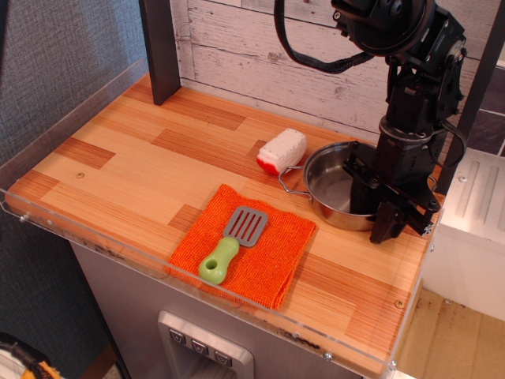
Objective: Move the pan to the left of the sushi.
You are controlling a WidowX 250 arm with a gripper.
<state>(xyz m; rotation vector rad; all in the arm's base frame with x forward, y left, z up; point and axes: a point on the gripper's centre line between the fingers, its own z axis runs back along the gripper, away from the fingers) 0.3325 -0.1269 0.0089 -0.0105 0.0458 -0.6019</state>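
The shiny steel pan (331, 189) stands at the right of the wooden counter, with a wire loop handle pointing left. The sushi (282, 151), a white ridged block with a red end, lies just left of the pan and touches that handle. My gripper (377, 217) is down at the pan's right rim, with one finger inside the pan and the other outside. The jaws are drawn close together on the rim. The pan's right handle is hidden behind the arm.
An orange cloth (276, 253) lies in front of the sushi with a green-handled grey spatula (233, 241) on it. A clear guard rail (95, 245) runs along the counter's front and left edges. A dark post (162, 47) stands at the back left, and a plank wall runs behind.
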